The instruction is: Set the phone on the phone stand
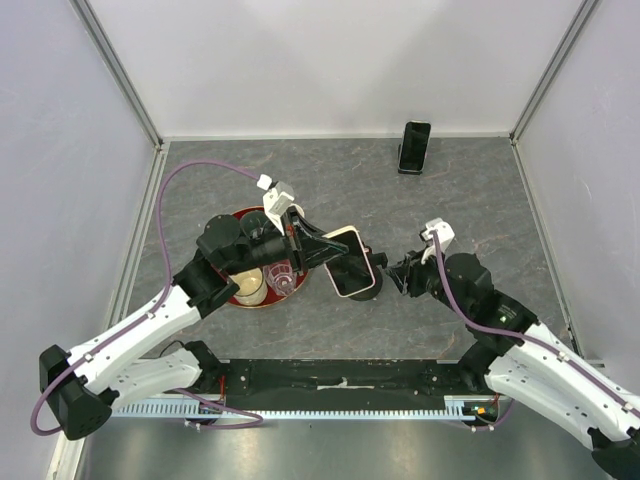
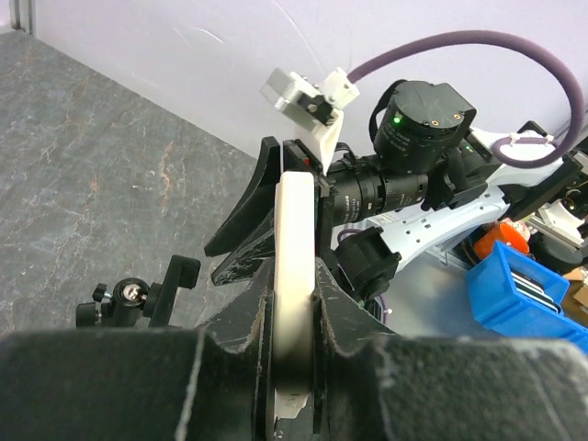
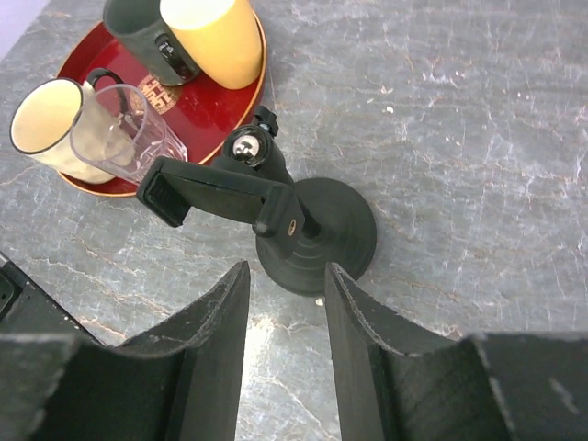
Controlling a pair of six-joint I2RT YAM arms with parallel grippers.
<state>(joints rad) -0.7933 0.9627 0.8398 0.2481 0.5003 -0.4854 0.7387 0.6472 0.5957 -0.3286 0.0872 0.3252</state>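
Observation:
The phone (image 1: 350, 262), black screen with a cream-pink rim, is held tilted in the air by my left gripper (image 1: 328, 250), which is shut on it. In the left wrist view the phone (image 2: 296, 257) shows edge-on between the fingers (image 2: 241, 216). The black phone stand (image 1: 367, 291) stands on the table just under the phone's lower end. It also shows in the left wrist view (image 2: 152, 296) and in the right wrist view (image 3: 308, 234), with its holder (image 3: 216, 191) tilted left. My right gripper (image 3: 287, 273) is open and empty just short of the stand's disc base; in the top view it (image 1: 393, 275) lies right of the stand.
A red tray (image 1: 250, 303) with a cream cup (image 1: 248, 287) and a clear glass (image 1: 282, 280) sits left of the stand, partly under my left arm; the right wrist view shows its rim (image 3: 246, 92). A small all-black slab (image 1: 414, 147) stands at the back wall.

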